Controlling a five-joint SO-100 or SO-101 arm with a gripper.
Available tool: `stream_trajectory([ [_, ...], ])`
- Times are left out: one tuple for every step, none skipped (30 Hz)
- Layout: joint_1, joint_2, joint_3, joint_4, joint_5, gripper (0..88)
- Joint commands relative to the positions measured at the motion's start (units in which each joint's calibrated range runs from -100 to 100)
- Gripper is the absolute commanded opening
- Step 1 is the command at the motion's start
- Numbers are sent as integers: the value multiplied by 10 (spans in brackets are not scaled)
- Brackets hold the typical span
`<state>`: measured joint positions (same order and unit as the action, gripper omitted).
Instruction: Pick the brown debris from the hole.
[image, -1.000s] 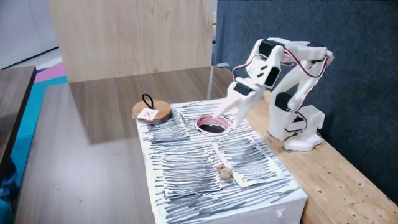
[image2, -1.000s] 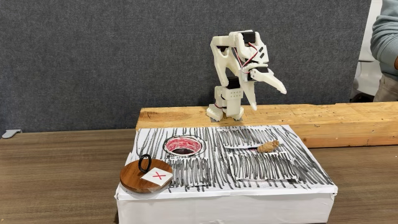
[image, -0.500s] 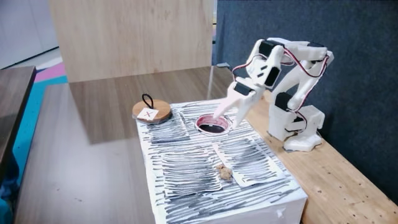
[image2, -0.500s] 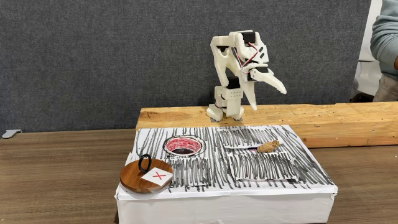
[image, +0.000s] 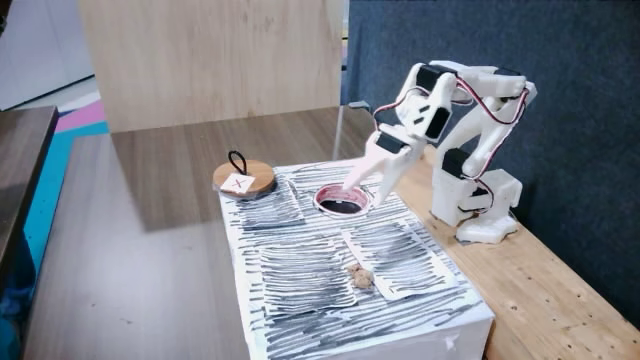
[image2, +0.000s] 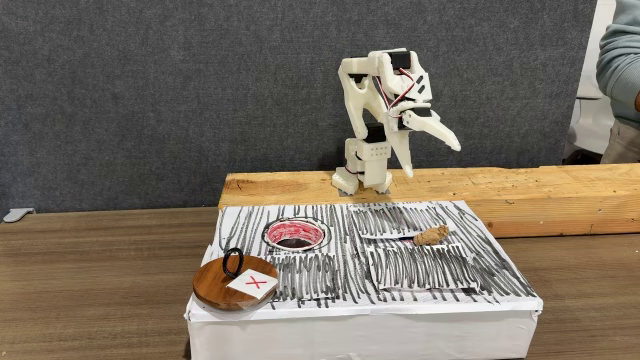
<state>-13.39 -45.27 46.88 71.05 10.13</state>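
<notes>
In a fixed view from the side, your white two-finger end effector (image: 366, 186) hangs at the end of the white arm (image: 455, 100), its tips pointing down at the far rim of the round dark hole with the pinkish-red rim (image: 340, 202); the fingers are wide open with nothing between them. The small tan lumpy debris (image: 360, 275) lies out on the white black-striped box top (image: 300, 290), well apart from the hole and nearer the camera — not inside it. The round wooden disc with a black loop and a white card marked with a red X (image: 243, 179) sits at the box's far left corner. In the other fixed view, from the front, the end effector (image2: 452, 143) is raised above the box, pointing down to the right. The hole (image2: 295, 235) opens at the left of the box top, the debris (image2: 432, 236) rests at the right, and the wooden disc (image2: 237, 284) overhangs the front left corner. The arm's base stands on a pale wooden plank (image2: 520, 185) behind the box — all on a dark wood counter (image2: 90, 290).
</notes>
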Motion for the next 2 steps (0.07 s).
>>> stream_trajectory([
  [-2, -11, -3, 2, 3, 516],
  [-2, -12, -3, 2, 3, 516],
])
